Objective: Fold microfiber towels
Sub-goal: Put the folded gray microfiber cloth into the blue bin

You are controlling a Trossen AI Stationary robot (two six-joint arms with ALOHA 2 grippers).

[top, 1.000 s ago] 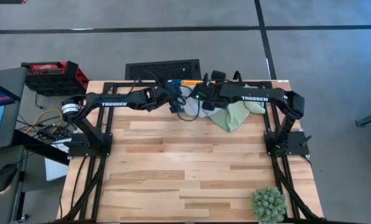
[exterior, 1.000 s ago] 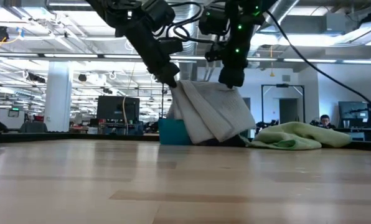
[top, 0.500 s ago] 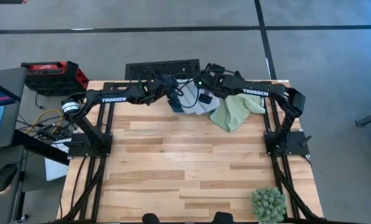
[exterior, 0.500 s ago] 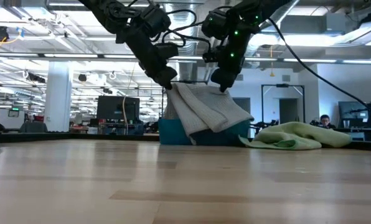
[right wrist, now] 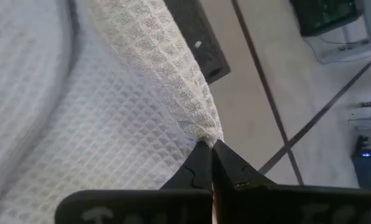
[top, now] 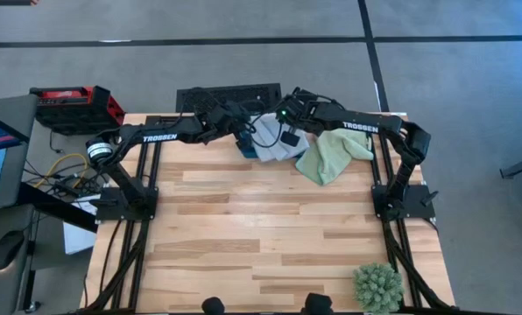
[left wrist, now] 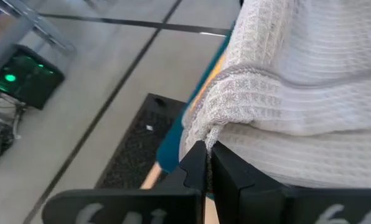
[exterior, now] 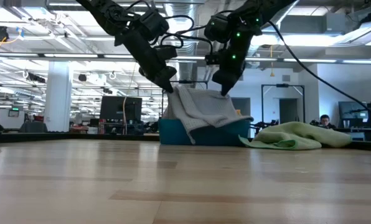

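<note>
Towel (exterior: 201, 111) hangs over the teal box (exterior: 204, 132) at the table's (top: 270, 227) far edge.
Left gripper (left wrist: 205, 163) and right gripper (right wrist: 210, 155) each pinch a corner with closed fingers; uneven lowering could snag it on the box.

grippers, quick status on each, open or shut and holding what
Left gripper: jaws shut on a corner of the pale towel.
Right gripper: jaws shut on another corner of the same pale towel, held above the teal box.
</note>
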